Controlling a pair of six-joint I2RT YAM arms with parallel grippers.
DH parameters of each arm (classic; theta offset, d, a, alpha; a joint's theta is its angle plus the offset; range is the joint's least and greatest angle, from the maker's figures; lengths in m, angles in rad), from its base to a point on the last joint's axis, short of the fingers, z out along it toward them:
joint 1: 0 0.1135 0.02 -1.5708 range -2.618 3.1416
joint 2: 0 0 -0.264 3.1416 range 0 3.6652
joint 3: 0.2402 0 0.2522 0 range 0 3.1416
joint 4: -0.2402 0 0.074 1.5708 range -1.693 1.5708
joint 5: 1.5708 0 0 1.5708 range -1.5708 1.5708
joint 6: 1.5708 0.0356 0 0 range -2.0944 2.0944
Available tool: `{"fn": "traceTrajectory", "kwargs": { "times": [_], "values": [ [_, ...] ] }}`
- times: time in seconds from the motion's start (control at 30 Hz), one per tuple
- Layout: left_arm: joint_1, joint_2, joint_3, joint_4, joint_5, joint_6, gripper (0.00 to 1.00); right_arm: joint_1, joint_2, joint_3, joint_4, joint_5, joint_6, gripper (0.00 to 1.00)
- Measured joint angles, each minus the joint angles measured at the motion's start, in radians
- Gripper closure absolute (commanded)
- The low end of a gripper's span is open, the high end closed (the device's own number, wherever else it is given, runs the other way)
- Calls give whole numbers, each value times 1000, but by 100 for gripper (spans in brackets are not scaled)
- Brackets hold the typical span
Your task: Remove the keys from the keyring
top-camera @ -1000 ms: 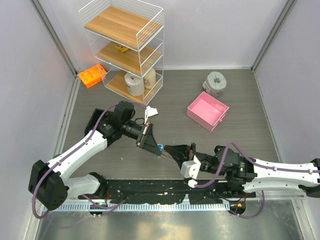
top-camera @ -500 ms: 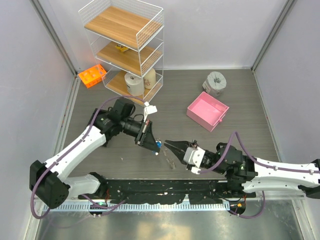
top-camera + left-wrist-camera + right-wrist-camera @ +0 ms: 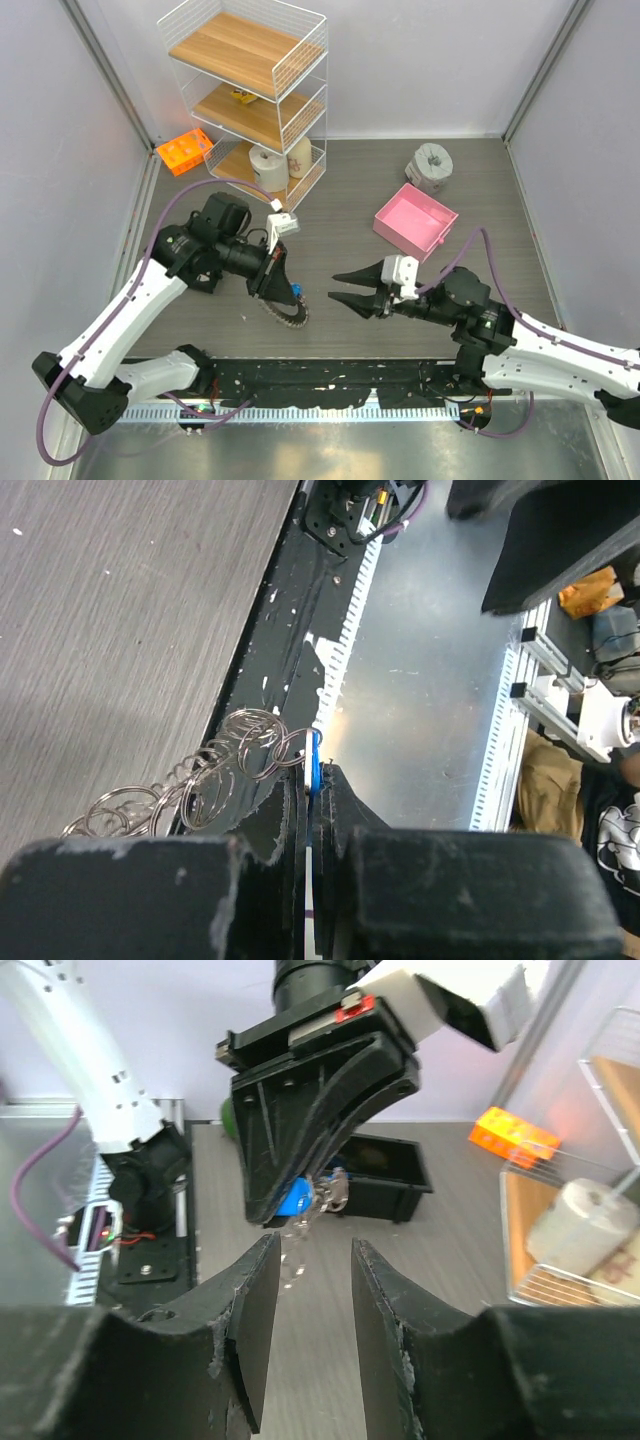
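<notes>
My left gripper point(image 3: 281, 290) is shut on the blue-headed key point(image 3: 297, 292), which shows edge-on between the jaws in the left wrist view point(image 3: 313, 765). The keyring point(image 3: 287, 314), an arc of silver loops, hangs under it just above the table. In the left wrist view it appears as a chain of silver loops point(image 3: 205, 778). My right gripper point(image 3: 336, 288) is open and empty, a short way right of the keyring and pointing at it. In the right wrist view its jaws point(image 3: 314, 1260) stand apart below the blue key point(image 3: 294, 1200) and dangling silver loops point(image 3: 327, 1194). No yellow-headed key shows.
A white wire shelf point(image 3: 252, 95) with wooden boards stands at the back left, a paper roll point(image 3: 266, 165) on its bottom board. An orange rack point(image 3: 184, 151) lies left of it. A pink box point(image 3: 415, 221) and a grey roll point(image 3: 432, 165) are at the back right.
My left gripper has drawn back to the left with the blue key and keyring. My right gripper now stands open.
</notes>
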State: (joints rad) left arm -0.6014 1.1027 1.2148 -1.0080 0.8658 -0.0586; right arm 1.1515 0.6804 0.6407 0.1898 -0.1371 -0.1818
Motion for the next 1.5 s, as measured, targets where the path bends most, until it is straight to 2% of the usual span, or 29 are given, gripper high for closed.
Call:
{"fn": "traceTrajectory", "kwargs": {
  "times": [0.27, 0.97, 1.23, 1.5],
  "values": [
    [-5, -63, 43, -47, -53, 53, 100, -2, 148, 60, -4, -124, 65, 59],
    [-59, -102, 98, -61, -60, 31, 100, 3, 263, 110, 72, -185, 83, 58],
    [-74, -113, 120, -63, -62, 14, 100, 13, 263, 114, 79, -202, 72, 58],
    [-79, -141, 136, -67, -54, 47, 100, 13, 172, 112, 65, -232, 28, 59]
  ]
}}
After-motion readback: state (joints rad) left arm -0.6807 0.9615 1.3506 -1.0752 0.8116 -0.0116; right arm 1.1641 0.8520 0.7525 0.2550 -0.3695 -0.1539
